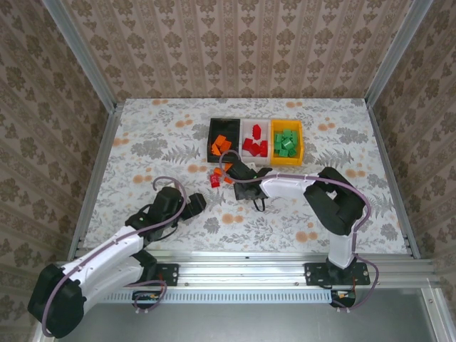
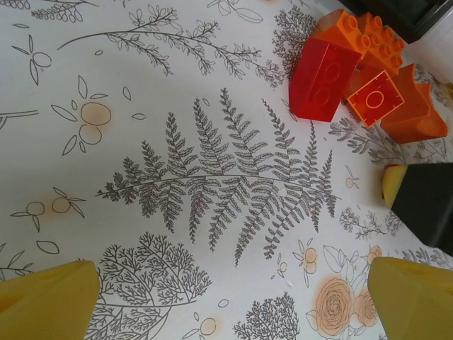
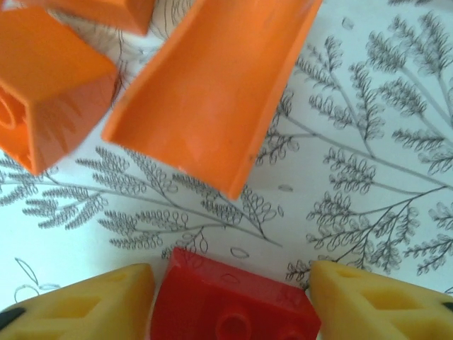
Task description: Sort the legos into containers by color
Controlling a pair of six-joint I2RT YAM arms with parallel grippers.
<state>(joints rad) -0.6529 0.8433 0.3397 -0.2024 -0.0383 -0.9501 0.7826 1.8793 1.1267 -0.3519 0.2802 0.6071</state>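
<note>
White fern-print cloth (image 1: pixel 142 142) under left pincer (image 2: pixel 233 269), spread wide, empty, right pincer (image 3: pixel 230 276) opening around red brick (image 3: pixel 226 308), beige papered walls (image 1: pixel 235 43) beyond.

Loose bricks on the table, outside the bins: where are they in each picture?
Top external: loose bricks, centre, just in front of the black bin, beside the right gripper.
Left wrist: top right corner, red and orange.
Right wrist: orange ones along the top; a red brick at the bottom, between the yellow fingers.
Shared landmark: the fern-print tablecloth under them.
</note>
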